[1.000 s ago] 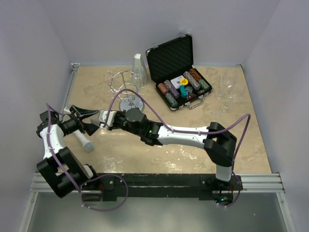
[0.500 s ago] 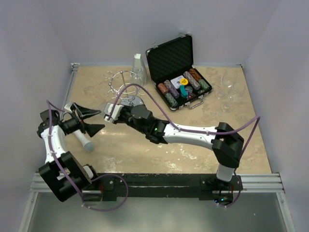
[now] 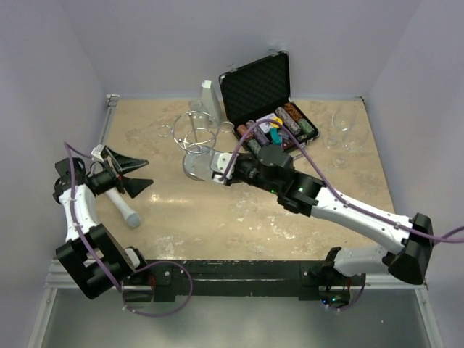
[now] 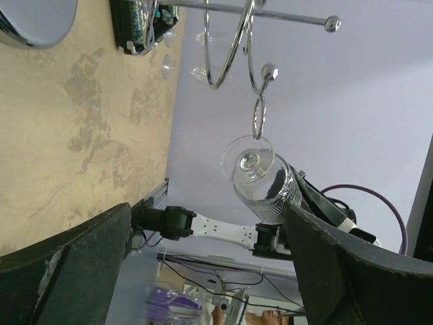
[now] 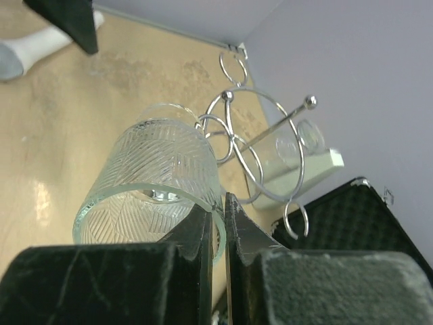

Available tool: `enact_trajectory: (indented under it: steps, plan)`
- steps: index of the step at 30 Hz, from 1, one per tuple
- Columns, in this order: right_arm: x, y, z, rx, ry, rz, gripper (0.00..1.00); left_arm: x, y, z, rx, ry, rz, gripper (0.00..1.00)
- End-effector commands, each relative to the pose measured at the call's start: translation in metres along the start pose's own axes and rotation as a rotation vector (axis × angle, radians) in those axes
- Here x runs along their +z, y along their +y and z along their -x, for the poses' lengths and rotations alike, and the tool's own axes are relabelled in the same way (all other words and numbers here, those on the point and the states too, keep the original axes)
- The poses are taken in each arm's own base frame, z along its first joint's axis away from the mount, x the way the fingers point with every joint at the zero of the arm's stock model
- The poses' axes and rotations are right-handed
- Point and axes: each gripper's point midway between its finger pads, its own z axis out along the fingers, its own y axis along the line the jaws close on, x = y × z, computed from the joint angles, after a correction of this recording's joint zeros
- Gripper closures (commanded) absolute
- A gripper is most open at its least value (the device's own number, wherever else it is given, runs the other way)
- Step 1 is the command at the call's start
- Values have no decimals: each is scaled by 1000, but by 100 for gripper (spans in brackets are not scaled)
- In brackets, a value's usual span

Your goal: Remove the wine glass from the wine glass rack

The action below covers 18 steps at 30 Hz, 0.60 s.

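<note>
Clearance first: right tool, clenched on the wine glass rim, should draw it level away from the wine glass rack loops; left tool sits released.

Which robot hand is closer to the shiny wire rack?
Right. The right gripper holds a wine glass just on the near side of the wine glass rack. The left gripper is open and sits farther off, toward the table's left edge.

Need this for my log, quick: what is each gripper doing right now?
Left gripper: open, holding nothing.
Right gripper: closed on the rim of the wine glass.
</note>
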Motion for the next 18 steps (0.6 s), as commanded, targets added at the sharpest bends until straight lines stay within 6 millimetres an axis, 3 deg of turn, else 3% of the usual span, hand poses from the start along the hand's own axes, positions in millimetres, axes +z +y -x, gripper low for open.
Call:
enact_trajectory:
  steps: [1, 6, 12, 15, 18]
  plan:
    - [-35, 14, -16, -43, 51, 146, 100, -1, -14, 21, 106, -26, -1, 0]
    - [-54, 21, -70, -8, 218, 205, 100, 1, -12, 38, 145, -44, 22, 0]
    - [-76, 7, -104, 15, 357, 183, 100, 1, -15, 52, 200, -55, 48, 0]
    - [-106, -4, -143, 6, 503, 194, 100, 0, -18, 57, 229, -60, 56, 0]
    - [-144, 0, -187, -15, 673, 243, 100, 0, -18, 58, 236, -56, 52, 0]
